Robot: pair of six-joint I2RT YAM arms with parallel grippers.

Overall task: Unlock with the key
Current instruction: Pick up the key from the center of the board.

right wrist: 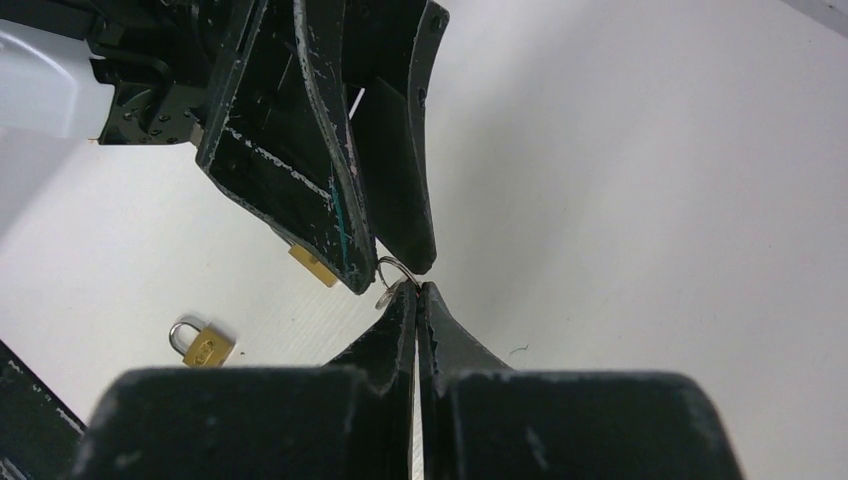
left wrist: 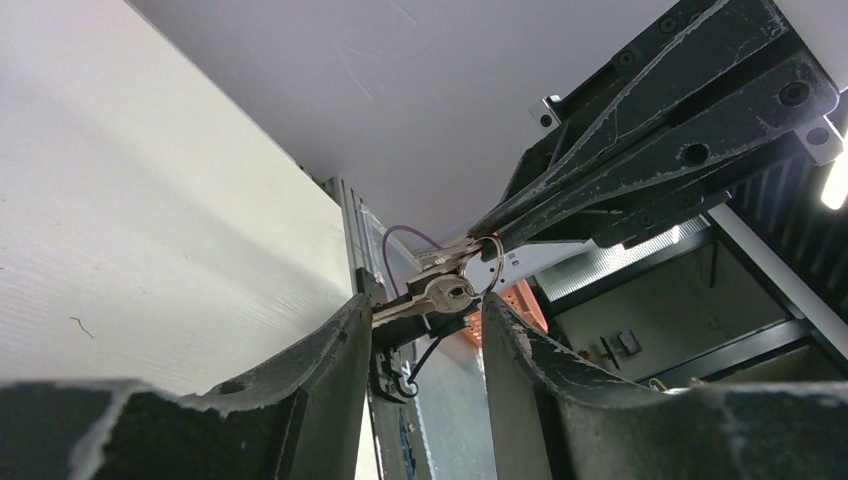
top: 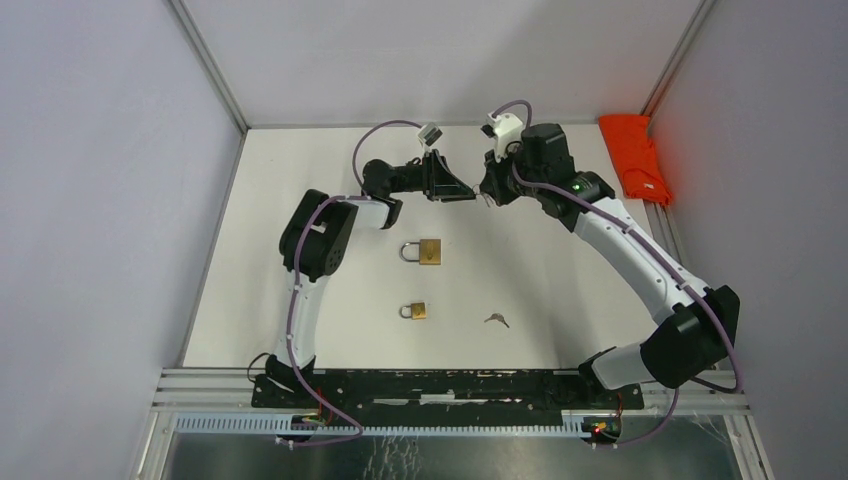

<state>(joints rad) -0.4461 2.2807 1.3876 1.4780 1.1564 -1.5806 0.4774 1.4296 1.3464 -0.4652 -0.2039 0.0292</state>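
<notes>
A small bunch of keys (left wrist: 445, 293) hangs on a metal ring (right wrist: 392, 268), held in the air over the far middle of the table. My right gripper (right wrist: 416, 288) is shut on that ring, its tips pinched together. My left gripper (left wrist: 425, 305) faces it tip to tip, open, with the keys hanging in the gap between its fingertips. In the top view both grippers, left (top: 472, 196) and right (top: 487, 193), meet above the table. Below them lie a larger brass padlock (top: 428, 252) and a smaller brass padlock (top: 415, 311), both with shackles closed.
A separate loose key (top: 497, 320) lies on the white table (top: 560, 290), right of the smaller padlock. An orange object (top: 635, 155) sits at the back right edge. Grey walls and aluminium rails enclose the table on three sides.
</notes>
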